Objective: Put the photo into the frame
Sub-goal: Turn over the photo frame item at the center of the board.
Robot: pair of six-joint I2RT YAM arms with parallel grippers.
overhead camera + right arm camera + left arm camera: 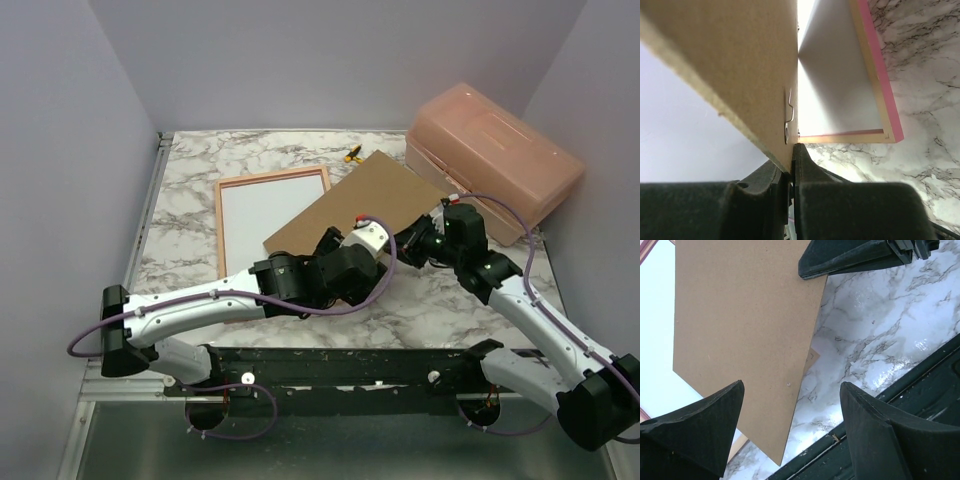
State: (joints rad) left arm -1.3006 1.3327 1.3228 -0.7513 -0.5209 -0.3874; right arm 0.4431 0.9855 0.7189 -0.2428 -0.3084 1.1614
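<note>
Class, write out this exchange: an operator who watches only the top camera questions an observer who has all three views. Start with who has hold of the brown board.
Operator: From above I can't tell. What has hold of the brown board?
Observer: The right pincer. The right wrist view shows it shut on the board's edge.
Operator: And the left pincer? Its own wrist hides it from me.
Observer: The left wrist view shows it open, fingers spread wide, gripping nothing.

the backing board [370,200] lies partly over the frame [219,230], box [495,160] to their right.
</note>
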